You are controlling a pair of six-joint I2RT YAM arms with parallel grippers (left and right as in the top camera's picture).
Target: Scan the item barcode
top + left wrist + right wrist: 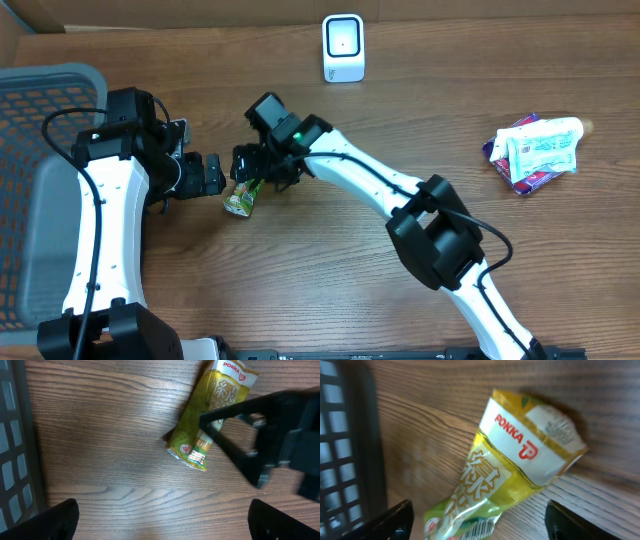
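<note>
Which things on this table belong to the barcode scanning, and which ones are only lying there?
For the job:
- Pokka pouch
- white scanner at the far edge
- right gripper, open over the pouch

Just lying about:
- grey basket on the left
- pile of packets on the right

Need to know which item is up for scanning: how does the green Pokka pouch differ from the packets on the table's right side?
Colour: the Pokka pouch is green and yellow; the packets are white and purple. Count: the pouch is single; the packets look like several stacked. Attention: the right gripper hangs open over the pouch; no gripper is near the packets. Both lie on the wooden table.
</note>
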